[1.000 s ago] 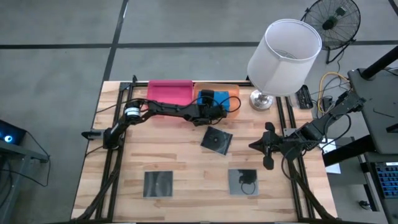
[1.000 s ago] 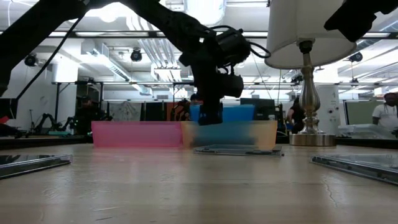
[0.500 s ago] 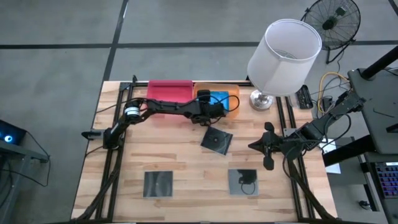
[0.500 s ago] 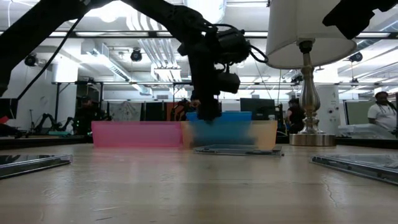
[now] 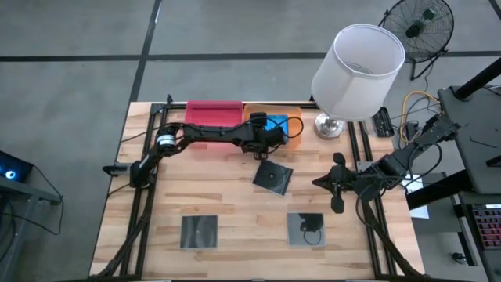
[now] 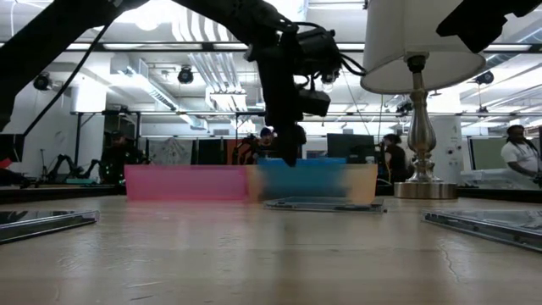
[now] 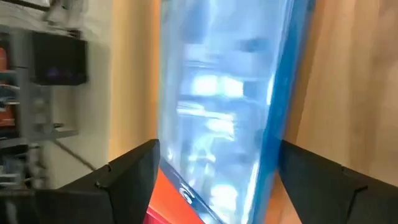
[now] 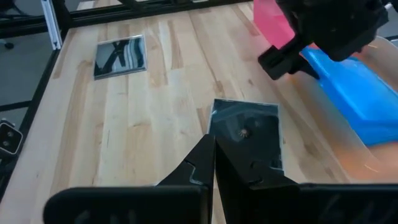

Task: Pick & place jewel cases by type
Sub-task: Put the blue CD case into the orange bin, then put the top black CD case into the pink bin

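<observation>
A bright blue jewel case [image 5: 276,124] [image 7: 217,93] lies in the orange tray [image 5: 295,119] at the far middle of the table. In the right wrist view the blue case [image 8: 351,87] sits slanted in the tray. My left gripper [image 5: 268,138] [image 7: 217,146] hovers open just above the blue case, one finger on either side and clear of it. A dark square jewel case [image 5: 273,177] lies flat mid-table, and two more [image 5: 200,231] [image 5: 306,229] lie near the front edge. My right gripper [image 5: 322,185] [image 8: 214,158] waits shut at the right, above the table.
A pink tray [image 5: 213,115] adjoins the orange tray on its left. A lamp with a big white shade [image 5: 358,70] stands on a metal base [image 5: 329,125] at the far right. A fan [image 5: 419,23] and people [image 6: 518,157] are beyond the table.
My left gripper has opened and let go of the blue case, then shifted a little and turned. The blue case has dropped lower into the orange tray. My right arm has kept still.
</observation>
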You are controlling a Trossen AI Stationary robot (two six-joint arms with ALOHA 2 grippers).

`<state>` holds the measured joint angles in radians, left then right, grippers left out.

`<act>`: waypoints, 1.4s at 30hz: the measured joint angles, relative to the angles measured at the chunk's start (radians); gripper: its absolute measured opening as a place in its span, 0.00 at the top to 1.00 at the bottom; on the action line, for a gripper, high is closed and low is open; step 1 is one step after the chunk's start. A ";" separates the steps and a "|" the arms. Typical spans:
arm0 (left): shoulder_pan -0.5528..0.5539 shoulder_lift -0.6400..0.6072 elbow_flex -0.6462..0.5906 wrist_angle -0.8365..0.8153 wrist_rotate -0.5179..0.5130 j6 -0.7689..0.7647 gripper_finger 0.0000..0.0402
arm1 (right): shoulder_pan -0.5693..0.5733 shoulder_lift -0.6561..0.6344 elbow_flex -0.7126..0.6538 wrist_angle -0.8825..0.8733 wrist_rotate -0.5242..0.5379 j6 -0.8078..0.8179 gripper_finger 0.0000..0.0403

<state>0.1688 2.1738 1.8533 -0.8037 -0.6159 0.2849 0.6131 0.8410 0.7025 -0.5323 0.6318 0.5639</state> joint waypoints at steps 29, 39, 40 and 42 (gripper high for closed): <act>-0.005 -0.086 0.452 -0.378 0.307 -0.307 0.25 | -0.001 0.000 0.000 0.044 0.138 -0.025 0.98; -0.020 -0.354 0.263 -0.211 0.451 -0.310 0.27 | -0.001 0.000 0.000 0.084 0.131 -0.022 0.98; -0.020 -0.384 0.235 -0.197 0.478 -0.310 0.27 | -0.001 0.000 0.000 0.098 0.131 -0.022 0.98; -0.020 -0.447 0.172 -0.154 0.527 -0.315 0.27 | -0.001 0.001 0.000 0.133 0.131 -0.022 0.98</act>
<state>0.1486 1.7265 2.0252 -0.9575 -0.0885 -0.0296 0.6125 0.8417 0.7025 -0.3989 0.7624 0.5423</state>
